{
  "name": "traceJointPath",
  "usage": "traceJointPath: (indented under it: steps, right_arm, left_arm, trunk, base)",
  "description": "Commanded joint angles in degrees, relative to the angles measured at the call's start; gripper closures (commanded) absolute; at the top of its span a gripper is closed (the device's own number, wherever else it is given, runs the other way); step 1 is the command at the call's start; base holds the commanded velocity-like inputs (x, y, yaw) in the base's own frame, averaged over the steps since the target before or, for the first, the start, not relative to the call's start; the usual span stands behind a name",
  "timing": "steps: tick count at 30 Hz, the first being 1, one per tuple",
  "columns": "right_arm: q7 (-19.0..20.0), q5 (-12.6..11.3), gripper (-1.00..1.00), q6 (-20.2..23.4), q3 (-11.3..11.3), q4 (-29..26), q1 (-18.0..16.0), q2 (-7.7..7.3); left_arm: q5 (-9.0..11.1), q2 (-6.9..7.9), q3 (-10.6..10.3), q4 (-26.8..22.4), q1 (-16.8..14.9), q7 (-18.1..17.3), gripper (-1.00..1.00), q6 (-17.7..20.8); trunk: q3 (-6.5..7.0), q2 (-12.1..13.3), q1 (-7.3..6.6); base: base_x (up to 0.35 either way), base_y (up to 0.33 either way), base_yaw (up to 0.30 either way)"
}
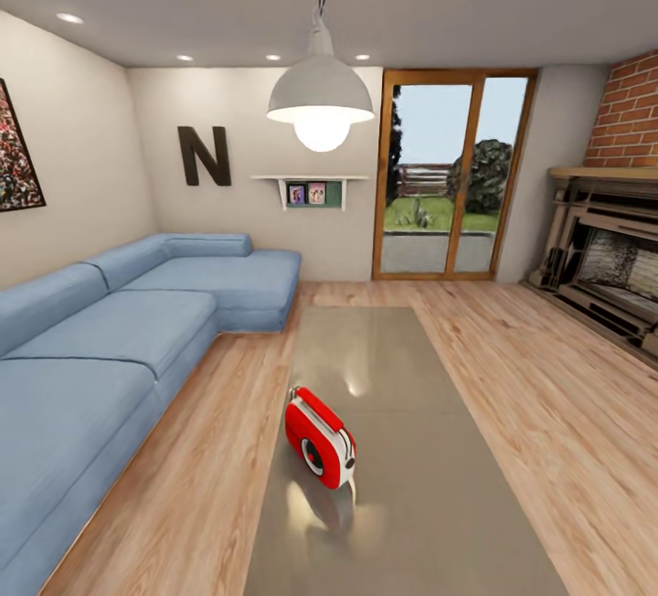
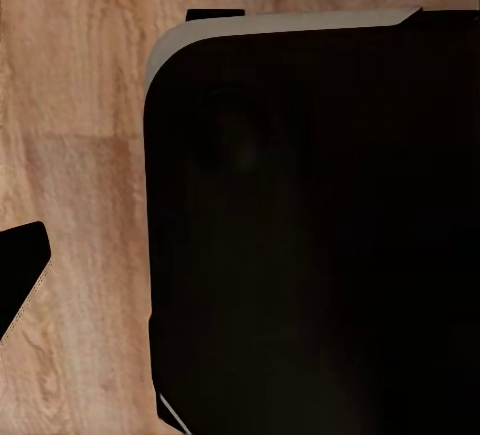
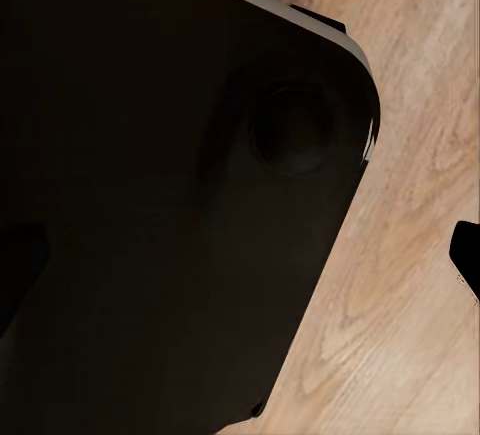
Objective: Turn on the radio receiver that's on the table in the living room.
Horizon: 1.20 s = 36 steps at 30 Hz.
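Note:
The red radio receiver (image 1: pixel 319 437), white-banded with a round dial face, stands on the near left part of the long glossy table (image 1: pixel 429 505) in the head view. The dial faces the near left, and the radio's reflection lies on the table top before it. The table runs away from me down the middle of the living room. In the left wrist view a dark fingertip (image 2: pixel 20 275) juts in at the frame's edge over wood floor, beside my black base (image 2: pixel 300 235). A similar dark fingertip (image 3: pixel 467 255) appears in the right wrist view next to the black base (image 3: pixel 150 205).
A blue L-shaped sofa (image 1: pixel 91 349) lines the left wall, with a strip of plank floor (image 1: pixel 219 431) between it and the table. A pendant lamp (image 1: pixel 320 102) hangs over the table. Glass doors (image 1: pixel 452 175) stand at the back, a brick fireplace (image 1: pixel 612 258) at the right.

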Motion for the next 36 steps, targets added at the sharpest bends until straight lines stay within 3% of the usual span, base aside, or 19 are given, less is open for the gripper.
traceJointPath:
  steps: [1, 17, 36]
  right_arm:
    - [0.0, 0.0, -1.0, 0.0, 0.0, 0.0, 0.0, 0.0]
    - [0.0, 0.01, -1.0, 0.0, 0.0, 0.0, 0.0, 0.0]
    - [0.0, 0.01, -1.0, 0.0, 0.0, 0.0, 0.0, 0.0]
  left_arm:
    - [0.0, -0.01, -0.01, 0.0, 0.0, 0.0, -1.0, -0.02]
    - [0.0, -0.04, -0.03, 0.0, 0.0, 0.0, -1.0, 0.0]
    - [0.0, -0.04, 0.05, 0.0, 0.0, 0.0, -1.0, 0.0]
  trunk:
    - [0.0, 0.0, 0.0]
    - [0.0, 0.0, 0.0]
    - [0.0, 0.0, 0.0]
  base:
    - [0.257, 0.001, 0.0]
    - [0.294, 0.0, 0.0]
    - [0.065, 0.01, 0.0]
